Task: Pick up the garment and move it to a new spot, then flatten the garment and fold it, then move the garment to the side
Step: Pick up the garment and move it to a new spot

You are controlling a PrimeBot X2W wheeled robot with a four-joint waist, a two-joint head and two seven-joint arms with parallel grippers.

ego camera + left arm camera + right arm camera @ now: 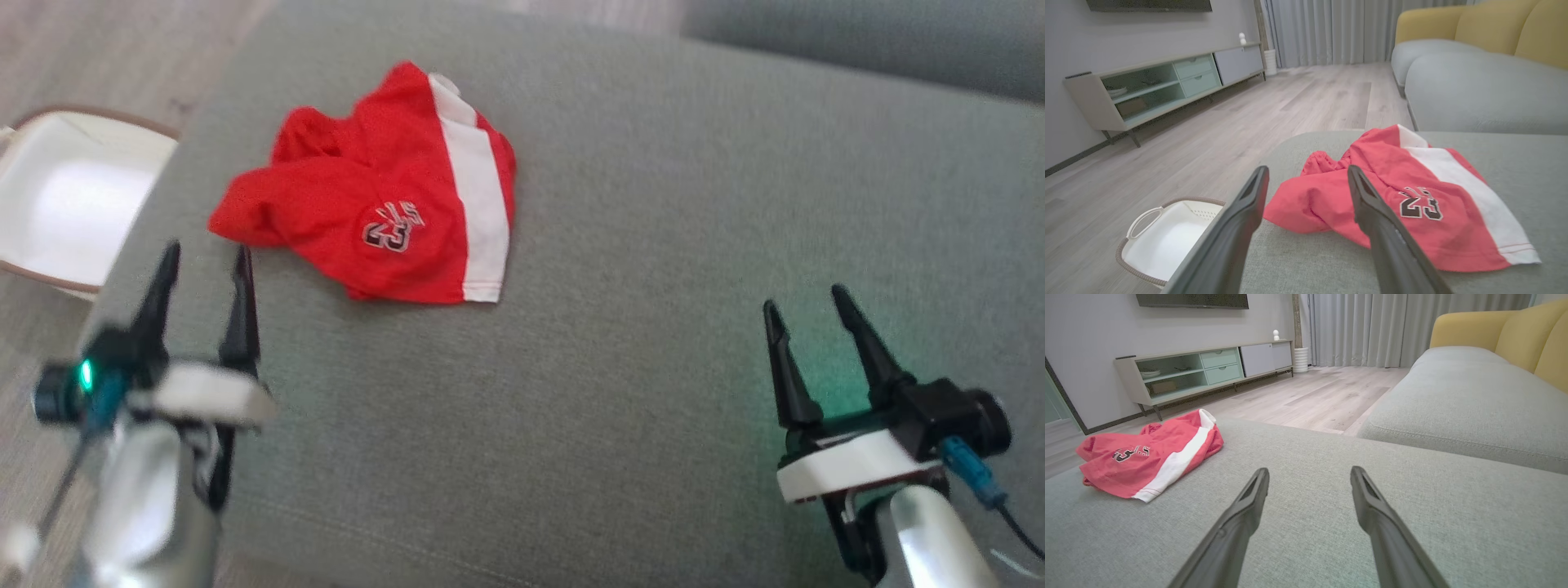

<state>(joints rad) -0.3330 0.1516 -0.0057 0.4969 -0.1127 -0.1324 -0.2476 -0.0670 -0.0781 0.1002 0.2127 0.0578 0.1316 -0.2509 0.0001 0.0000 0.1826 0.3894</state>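
Observation:
The garment (384, 196) is a pair of red shorts with a white side stripe and the number 23, lying crumpled on a grey-green cushion (620, 245) toward its far left. My left gripper (206, 255) hovers open just short of the shorts' near left corner, nothing between its fingers. In the left wrist view the garment (1412, 204) lies right ahead of the open left gripper (1306, 171). My right gripper (804, 296) stands open over bare cushion at the near right. The right wrist view has the garment (1151, 457) far off to the left of the right gripper (1309, 470).
A white laundry basket (65, 196) with a brown rim sits on the wooden floor past the cushion's left edge, seen too as the basket (1163, 241). A grey sofa seat (1470, 400) with yellow backs lies ahead on the right. A low TV cabinet (1204, 369) lines the left wall.

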